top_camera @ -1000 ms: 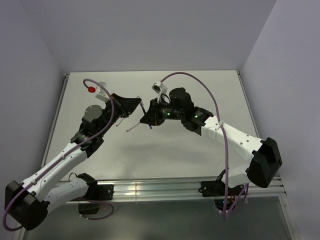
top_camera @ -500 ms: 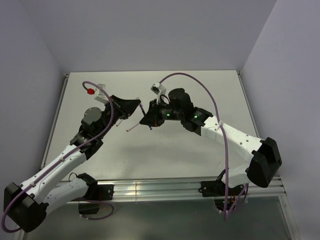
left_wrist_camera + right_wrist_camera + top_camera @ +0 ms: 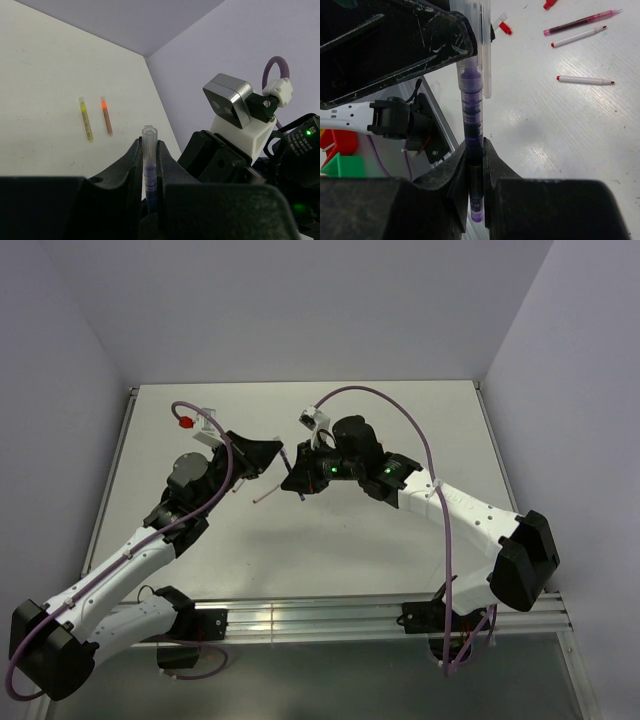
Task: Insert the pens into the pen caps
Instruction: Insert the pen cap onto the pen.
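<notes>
While the right gripper [image 3: 474, 150] is clamping a purple pen [image 3: 472, 112], w/ jaws closed on the barrel, the pen's front end is sitting inside the clear cap [image 3: 470, 50] straight ahead of it. The left gripper [image 3: 149, 146] is pinching that cap, jaws nearly together around it. Three loose pens [image 3: 577, 36] & two red caps [image 3: 504, 28] are lying on the table [image 3: 560, 130], ahead-right of the right gripper.

Purple pen [image 3: 472, 115] between fingers [image 3: 496, 175]
</notes>
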Controlling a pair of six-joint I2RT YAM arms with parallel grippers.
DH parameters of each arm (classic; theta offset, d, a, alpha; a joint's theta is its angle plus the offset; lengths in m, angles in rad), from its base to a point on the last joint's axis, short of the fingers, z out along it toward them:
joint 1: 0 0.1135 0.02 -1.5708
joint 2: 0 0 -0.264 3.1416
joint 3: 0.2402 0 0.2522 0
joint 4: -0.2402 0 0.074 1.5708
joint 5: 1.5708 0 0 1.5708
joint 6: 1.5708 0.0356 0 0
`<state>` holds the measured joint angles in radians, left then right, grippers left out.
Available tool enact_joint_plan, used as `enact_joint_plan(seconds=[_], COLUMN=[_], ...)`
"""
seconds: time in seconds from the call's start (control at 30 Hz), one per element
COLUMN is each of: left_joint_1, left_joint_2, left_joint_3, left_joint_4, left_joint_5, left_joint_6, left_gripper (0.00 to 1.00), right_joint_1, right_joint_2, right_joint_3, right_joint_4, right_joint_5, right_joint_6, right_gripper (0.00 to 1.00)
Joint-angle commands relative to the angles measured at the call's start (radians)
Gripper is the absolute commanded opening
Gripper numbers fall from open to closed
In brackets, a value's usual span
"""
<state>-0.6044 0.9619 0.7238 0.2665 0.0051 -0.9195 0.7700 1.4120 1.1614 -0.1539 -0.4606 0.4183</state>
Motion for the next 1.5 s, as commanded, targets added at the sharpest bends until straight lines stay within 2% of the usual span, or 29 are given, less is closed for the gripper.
enact_joint_plan(seconds=[0.0,0.6,1.1,1.47], left_joint_1=[-0.043,-0.041,-0.041,-0.041], left_joint_2=[-0.005,0.005,-0.048,-0.072], left_joint_3=[0.016,0.029,0.025,0.017], left_joint_4=[-0.07,-0.104,-0.11,-0.142], left_joint_5=[0.173,0.191,0.216,0.24], left_joint_6=[0.019,0.018,0.067,0.096], left_gripper=[0.0,0.0,0.0,0.0], right_joint_1=[-0.023,-0.021,-0.021,-0.023], right_joint_2=[0.008,-0.002,-0.059,-0.062], right_joint_3=[0.092,0.081,0.106,0.093], right_joint_4=[0.139,0.149,0.079,0.105], right_joint_5=[0.065,0.043,0.122,0.112], right_joint_6=[-0.006,-0.012,-0.053,-0.049], right_gripper=[0.0,0.0,0.0,0.0])
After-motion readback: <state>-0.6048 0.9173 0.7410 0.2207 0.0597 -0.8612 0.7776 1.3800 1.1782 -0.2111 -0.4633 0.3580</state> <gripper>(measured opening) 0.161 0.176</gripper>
